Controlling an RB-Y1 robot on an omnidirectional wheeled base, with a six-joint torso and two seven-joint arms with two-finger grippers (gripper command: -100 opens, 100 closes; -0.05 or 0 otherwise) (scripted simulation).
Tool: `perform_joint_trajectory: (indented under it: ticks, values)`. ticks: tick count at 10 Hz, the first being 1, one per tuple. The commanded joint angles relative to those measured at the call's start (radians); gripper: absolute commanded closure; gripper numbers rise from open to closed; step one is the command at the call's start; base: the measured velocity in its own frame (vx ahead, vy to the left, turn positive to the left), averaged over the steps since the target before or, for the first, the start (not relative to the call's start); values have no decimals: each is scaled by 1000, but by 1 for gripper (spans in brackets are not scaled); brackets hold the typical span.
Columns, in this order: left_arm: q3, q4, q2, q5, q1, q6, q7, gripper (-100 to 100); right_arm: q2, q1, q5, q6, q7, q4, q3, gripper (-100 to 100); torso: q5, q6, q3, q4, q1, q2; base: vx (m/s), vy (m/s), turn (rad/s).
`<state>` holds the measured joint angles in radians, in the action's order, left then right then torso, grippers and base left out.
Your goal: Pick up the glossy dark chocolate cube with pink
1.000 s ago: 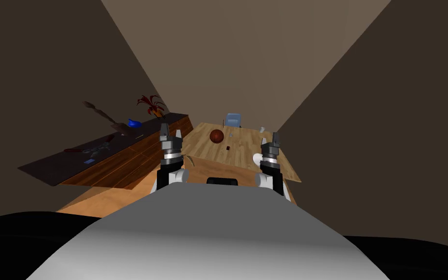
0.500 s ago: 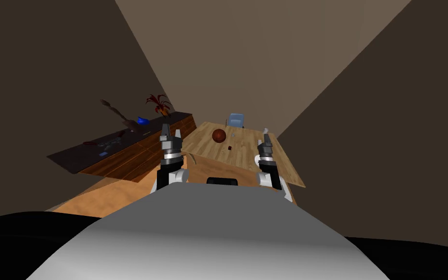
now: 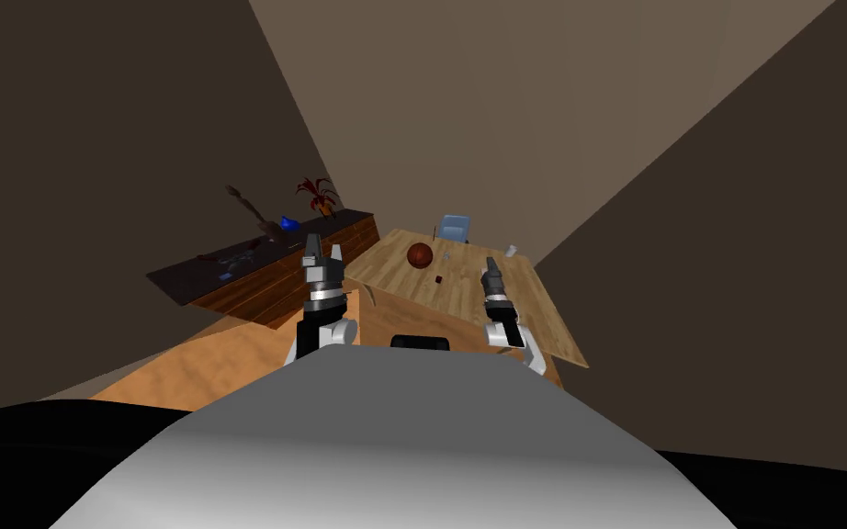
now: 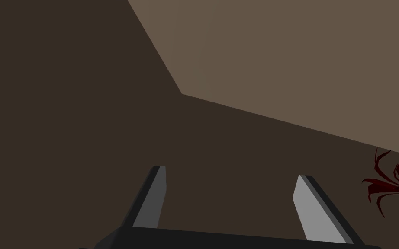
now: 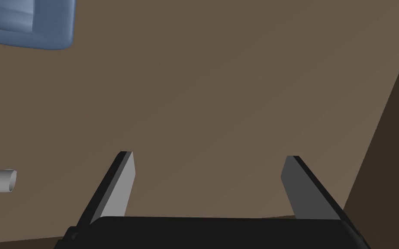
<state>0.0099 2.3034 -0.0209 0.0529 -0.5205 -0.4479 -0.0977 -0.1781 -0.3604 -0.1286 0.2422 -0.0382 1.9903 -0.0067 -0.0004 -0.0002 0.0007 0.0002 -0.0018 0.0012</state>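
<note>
A small dark cube [image 3: 438, 279] lies near the middle of a wooden table [image 3: 504, 312] in the head view, in front of a brown ball [image 3: 420, 256]. My right gripper [image 3: 490, 265] is raised over the table's near right part, a short way to the right of the cube; in its wrist view the right gripper [image 5: 205, 168] is open with nothing between its fingers. My left gripper [image 3: 321, 248] is held up at the table's near left corner, and in its wrist view the left gripper [image 4: 229, 183] is open and empty too.
A blue chair [image 3: 455, 228] stands at the table's far side, also the blue chair [image 5: 30, 23] in the right wrist view. A small grey cylinder [image 3: 511, 250] stands at the far right corner. A dark-topped wooden sideboard [image 3: 265, 266] with a red plant [image 3: 319, 194] runs along the left.
My view has swung left, so table and sideboard shifted right in the picture. My right hand has rolled and moved inward toward the cube. The left arm holds still.
</note>
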Motion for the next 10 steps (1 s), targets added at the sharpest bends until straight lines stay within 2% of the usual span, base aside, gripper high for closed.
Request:
perform_joint_trajectory:
  ticks: [1,3,4,7,8,9,10]
  values:
    - [0,0,0,0,0,0,0,0,-15,19,-15,-13,-14,-32,-6,-100,0,0,0,0,0,0,-22,-19,78]
    - [0,0,0,0,0,0,0,0,-37,65,-79,-51,-43,-100,-8,-100,0,0,0,0,0,0,-32,-20,210]
    - [0,0,0,0,0,0,0,0,-37,65,-80,-51,-43,-110,-8,-100,0,0,0,0,0,0,-29,-25,80]
    - [0,0,0,0,0,0,0,0,-65,139,-181,-113,-85,-216,-8,-100,0,0,0,0,0,0,-33,-23,241]
    - [0,0,0,0,0,0,0,0,-65,139,-188,-113,-85,-237,-8,-100,0,0,0,0,0,0,-29,-23,73]
    - [0,0,0,0,0,0,0,0,-73,164,-226,-134,-98,-265,-7,-100,0,1,0,0,0,0,-29,-15,155]
    - [0,0,0,0,0,0,0,0,-73,164,-226,-134,-98,-282,-7,-100,0,0,0,0,0,0,-20,-15,90]
